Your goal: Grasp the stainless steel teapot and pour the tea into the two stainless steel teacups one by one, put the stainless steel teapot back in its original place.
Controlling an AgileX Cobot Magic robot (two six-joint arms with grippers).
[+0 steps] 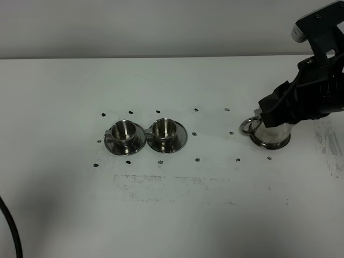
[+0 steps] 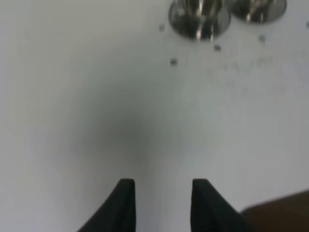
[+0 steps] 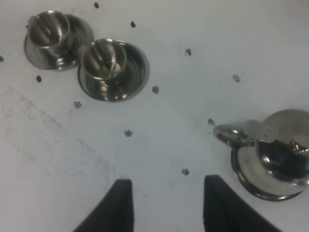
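Right pincer (image 3: 166,186) is held with jaws apart and empty, near the stainless steel teapot (image 3: 270,164). It should be lined up on the loop handle (image 3: 229,134), then closed tight.

Glossy polished steel teapot (image 1: 273,135) and teacups (image 1: 122,130); matt, scuffed table (image 1: 172,215).

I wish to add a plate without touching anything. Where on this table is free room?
Free: the wide front strip of the white table, before the two shiny steel cups on round saucers; the gap between them and the shiny steel teapot, holding only small black marks. Crowded: no room shows between the saucers, and the black right arm hangs over the teapot.
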